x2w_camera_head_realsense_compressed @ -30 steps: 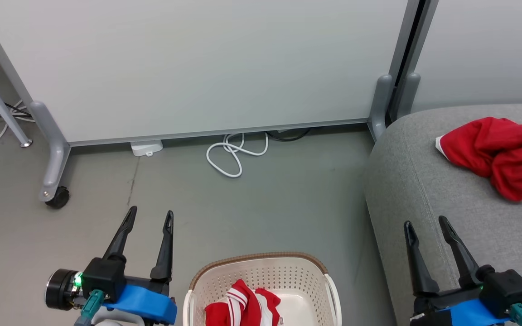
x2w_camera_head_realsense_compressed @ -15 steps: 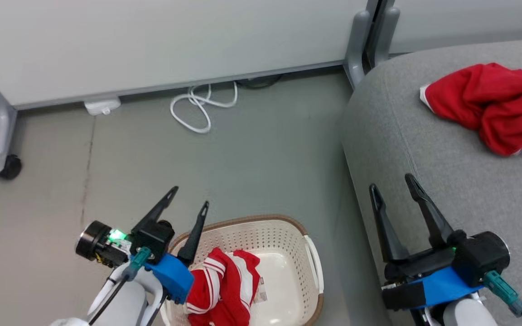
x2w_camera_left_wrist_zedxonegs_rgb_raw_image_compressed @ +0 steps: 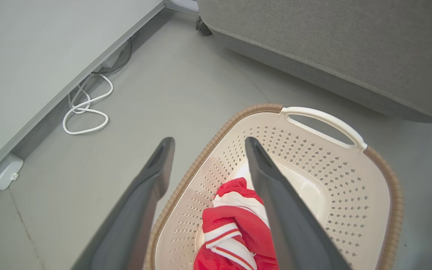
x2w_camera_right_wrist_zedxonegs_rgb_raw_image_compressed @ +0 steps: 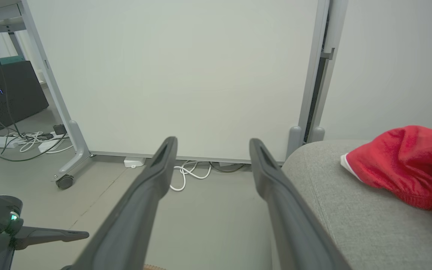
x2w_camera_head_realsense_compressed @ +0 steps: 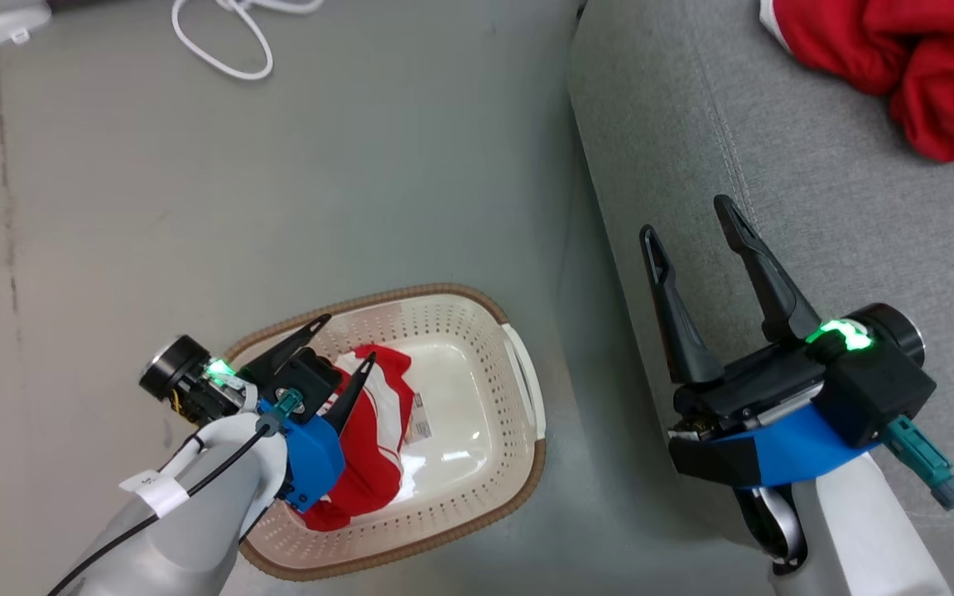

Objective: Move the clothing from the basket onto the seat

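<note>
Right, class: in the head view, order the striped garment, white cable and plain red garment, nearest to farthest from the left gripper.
1. Striped garment, in the basket.
2. White cable, on the floor.
3. Plain red garment, on the seat.

Right tool (x2w_camera_head_realsense_compressed: 686, 217) black; blue bracket (x2w_camera_head_realsense_compressed: 783, 451), green light (x2w_camera_head_realsense_compressed: 841, 335), pale forearm (x2w_camera_head_realsense_compressed: 858, 530).

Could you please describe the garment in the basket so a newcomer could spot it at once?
Beside the large grey seat, a cream basket with a brown rim stands on the floor. The striped garment lies crumpled inside it. Unlike the plain red garment on the seat, it carries white stripes.
</note>
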Tool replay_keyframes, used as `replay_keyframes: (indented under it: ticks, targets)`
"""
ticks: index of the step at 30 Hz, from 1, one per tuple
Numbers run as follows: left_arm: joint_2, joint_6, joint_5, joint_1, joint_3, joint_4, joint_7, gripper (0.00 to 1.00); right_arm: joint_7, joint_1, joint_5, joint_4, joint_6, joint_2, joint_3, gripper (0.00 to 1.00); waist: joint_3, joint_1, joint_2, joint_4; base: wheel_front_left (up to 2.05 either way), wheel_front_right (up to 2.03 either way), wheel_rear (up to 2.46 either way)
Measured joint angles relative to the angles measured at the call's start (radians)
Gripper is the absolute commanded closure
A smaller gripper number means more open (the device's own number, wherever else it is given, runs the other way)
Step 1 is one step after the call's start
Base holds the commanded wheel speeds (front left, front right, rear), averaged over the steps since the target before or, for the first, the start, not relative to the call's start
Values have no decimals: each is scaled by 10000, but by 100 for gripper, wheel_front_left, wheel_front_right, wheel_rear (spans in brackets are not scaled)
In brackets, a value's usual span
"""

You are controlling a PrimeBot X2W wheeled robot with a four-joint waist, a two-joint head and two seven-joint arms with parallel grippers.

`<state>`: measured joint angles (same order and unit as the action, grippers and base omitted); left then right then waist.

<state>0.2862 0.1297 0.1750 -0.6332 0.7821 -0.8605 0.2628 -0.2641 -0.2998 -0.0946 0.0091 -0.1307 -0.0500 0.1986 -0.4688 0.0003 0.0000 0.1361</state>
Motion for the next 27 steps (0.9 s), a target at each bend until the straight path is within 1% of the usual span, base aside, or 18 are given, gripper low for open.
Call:
replay_keyframes:
  ticks: [2, 3, 4, 7, 12, 15, 19, 27]
  targets:
    - [2, 0, 159, -362, 453, -573, 0, 0, 0, -210, 46, -75, 0, -2, 36, 0, -388, -1, 0, 92, 0, 0, 0]
    - [2, 0, 159, -362, 453, -573, 0, 0, 0, -210, 46, -75, 0, -2, 36, 0, -388, -1, 0, 92, 0, 0, 0]
    - [-52, 0, 299, -701, 899, -1124, -59, 0, 0, -374, 46, -171, 0, 0, 79, 0, -773, 0, 0, 180, 0, 0, 0]
    - [-140, 2, 464, -1258, 1421, -1829, -96, 0, 0, -610, 46, -316, 0, 0, 119, 0, -1322, 0, 0, 288, 0, 0, 0]
    - [-221, 2, 754, -1997, 1912, -2894, -587, 0, 0, -824, 38, -508, 0, -2, 102, 0, -2144, 0, 0, 374, 0, 0, 0]
    - [-255, 2, 957, -2348, 2176, -3258, -738, 0, 0, -880, 21, -579, 0, 0, 90, 0, -2516, 0, 0, 369, 0, 0, 0]
    - [-203, 2, 1281, -2616, 2447, -3657, -1298, 0, 0, -929, -67, -654, 0, 0, 52, 0, -2878, -1, 0, 360, 0, 0, 0]
    - [-19, 2, 1988, -3007, 3081, -3680, -1891, 0, 0, -1072, -138, -813, 0, -2, 42, 0, -3466, -1, 0, 547, 0, 0, 0]
